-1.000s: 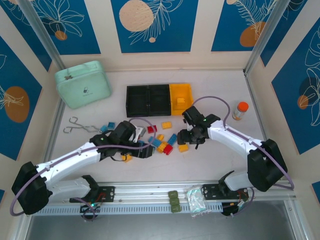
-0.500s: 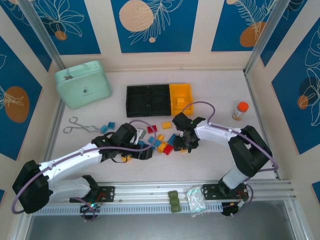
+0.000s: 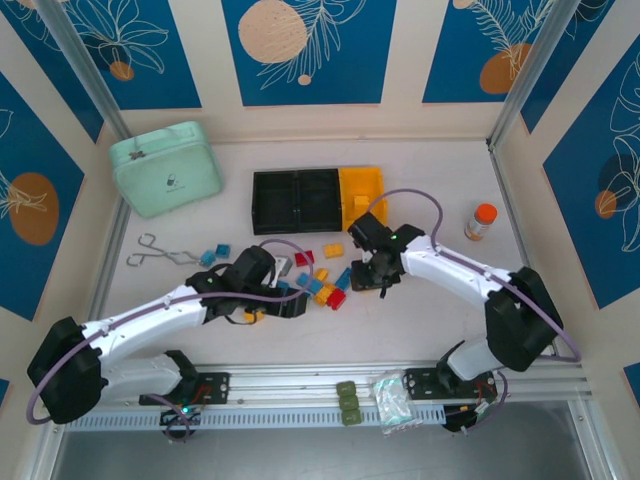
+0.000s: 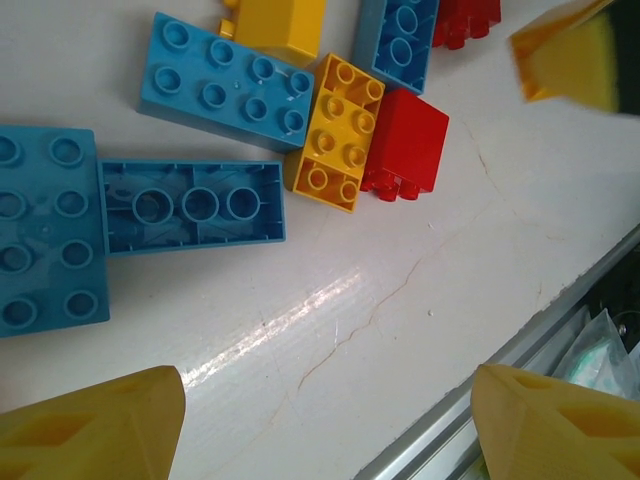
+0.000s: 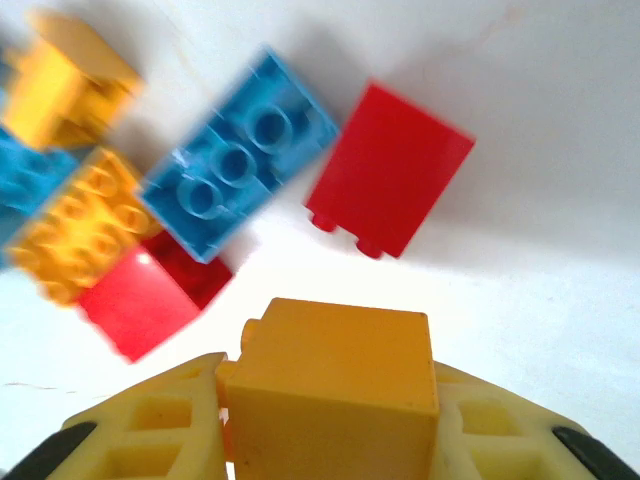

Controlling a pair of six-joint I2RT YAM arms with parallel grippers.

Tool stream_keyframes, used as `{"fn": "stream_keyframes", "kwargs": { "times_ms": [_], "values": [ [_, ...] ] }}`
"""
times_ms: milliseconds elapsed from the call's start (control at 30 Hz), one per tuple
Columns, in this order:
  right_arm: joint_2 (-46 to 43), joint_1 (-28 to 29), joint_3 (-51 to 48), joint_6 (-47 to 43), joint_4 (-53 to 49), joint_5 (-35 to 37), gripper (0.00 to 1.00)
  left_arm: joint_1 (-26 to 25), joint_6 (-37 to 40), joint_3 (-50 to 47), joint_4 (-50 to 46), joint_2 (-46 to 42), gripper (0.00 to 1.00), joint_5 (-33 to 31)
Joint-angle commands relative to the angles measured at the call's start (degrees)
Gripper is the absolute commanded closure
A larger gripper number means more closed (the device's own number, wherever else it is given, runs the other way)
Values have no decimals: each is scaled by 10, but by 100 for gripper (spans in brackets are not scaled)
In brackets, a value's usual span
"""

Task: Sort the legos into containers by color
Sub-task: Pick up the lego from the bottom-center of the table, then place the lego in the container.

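At ten o'clock on the tabletop (image 3: 430, 330) we see a mint-green case (image 3: 165, 168). Nearer us, around nine o'clock, lies a pair of metal tongs (image 3: 158, 251), with two light blue bricks (image 3: 214, 253) just beside it at its three o'clock.

The left fingers (image 4: 100, 420) hang spread wide over the near side of the pile, with nothing between them.

The legos (image 3: 322, 283) lie loose at the middle of the tabletop. In the left wrist view we see a studded blue brick (image 4: 225, 85) touching a yellow one (image 4: 335, 135). A red one (image 4: 410, 150) sits at the yellow one's three o'clock, and an upturned blue brick (image 4: 190, 205) lies at its eight o'clock.

The containers (image 3: 296, 200) stand in a row at twelve o'clock from the pile, two black and then a yellow-orange bin (image 3: 372, 185).

The right fingers (image 5: 150, 425) are closed on a yellow-orange brick (image 5: 335, 370) over the pile's three o'clock side. A red brick (image 5: 390, 170) and a blue brick (image 5: 240, 190) lie on the tabletop beneath.

An orange-capped bottle (image 3: 481, 221) stands at three o'clock.
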Motion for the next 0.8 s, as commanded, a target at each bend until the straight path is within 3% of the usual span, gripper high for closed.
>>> {"fn": "stream_keyframes", "kwargs": {
  "times_ms": [0, 200, 533, 767],
  "values": [
    [-19, -28, 54, -15, -35, -17, 69, -5, -16, 28, 22, 4, 25, -25],
    [45, -84, 167, -33, -25, -26, 68, -5, -28, 71, 14, 20, 25, -73],
    [247, -144, 389, -20, -43, 2, 67, -4, -36, 88, 18, 31, 24, -68],
    [347, -158, 468, -7, -64, 21, 65, -5, -42, 70, 14, 20, 24, -77]
  ]
}}
